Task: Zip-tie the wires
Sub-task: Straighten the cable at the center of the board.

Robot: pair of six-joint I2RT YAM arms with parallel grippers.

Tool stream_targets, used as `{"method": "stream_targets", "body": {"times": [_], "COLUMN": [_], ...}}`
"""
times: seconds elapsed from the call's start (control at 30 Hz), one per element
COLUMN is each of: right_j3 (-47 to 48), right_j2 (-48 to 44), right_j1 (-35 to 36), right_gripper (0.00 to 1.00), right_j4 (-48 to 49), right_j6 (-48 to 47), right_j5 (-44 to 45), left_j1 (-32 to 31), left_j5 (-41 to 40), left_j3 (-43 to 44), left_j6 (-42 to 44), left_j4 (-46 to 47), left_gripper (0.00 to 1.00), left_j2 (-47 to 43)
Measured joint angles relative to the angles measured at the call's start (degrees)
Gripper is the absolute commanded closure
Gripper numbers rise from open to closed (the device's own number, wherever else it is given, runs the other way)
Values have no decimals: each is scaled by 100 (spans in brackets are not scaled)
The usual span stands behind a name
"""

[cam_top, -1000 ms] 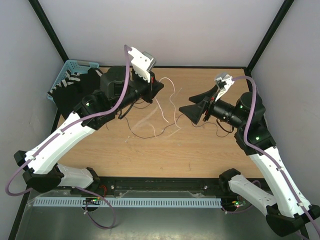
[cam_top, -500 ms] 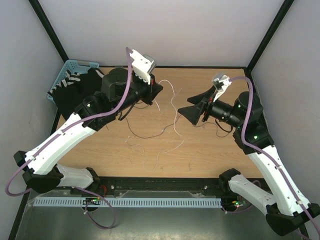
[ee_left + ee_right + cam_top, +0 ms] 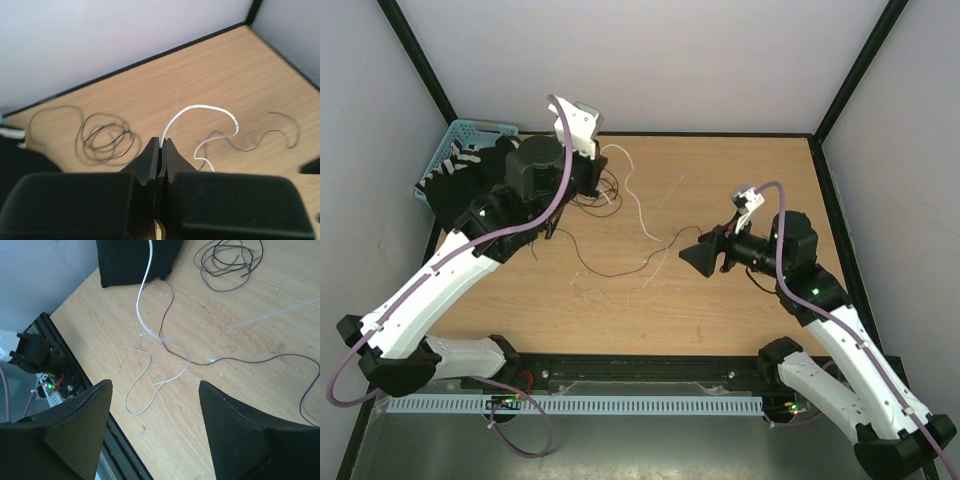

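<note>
My left gripper [image 3: 161,143] is shut on the end of a long thin white strand [image 3: 215,108], which arcs away and trails onto the table [image 3: 638,210]. In the top view the left gripper [image 3: 597,163] is at the back left. A coil of thin dark wires [image 3: 104,138] lies just in front of it and shows in the top view [image 3: 601,190]. One long dark wire [image 3: 620,273] runs across the table's middle [image 3: 240,360]. My right gripper [image 3: 155,390] is open and empty above the white strand's looped end [image 3: 150,385]; in the top view it [image 3: 694,256] is right of centre.
A short faint white strip [image 3: 676,188] lies behind the centre of the table. A blue basket [image 3: 445,150] with dark items stands at the back left. A black rail [image 3: 650,365] runs along the near edge. Dark posts frame the back corners.
My left gripper has pulled back and left, dragging the white strand with it. My right gripper has moved nearer and lower. The dark wires on the table have not shifted.
</note>
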Motion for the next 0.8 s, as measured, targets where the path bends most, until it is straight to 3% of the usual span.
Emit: {"method": "stream_targets", "body": {"times": [0.33, 0.63, 0.8], "right_j3": [-505, -485, -457], "right_j2": [-531, 1097, 2398], "right_j1": [400, 3167, 3853], "right_gripper": [21, 17, 13], "right_j4": [-39, 568, 1530], "right_j6": [11, -173, -426], "right_j5": [55, 1488, 2022], "left_j1": [1078, 1729, 1937], "left_j5": [398, 1027, 1246], "left_j3": [-1185, -1622, -1843], "left_j6": [-525, -778, -807], "left_j4": [-249, -278, -278], "left_gripper": [100, 100, 100], "left_j2": [-234, -256, -367]}}
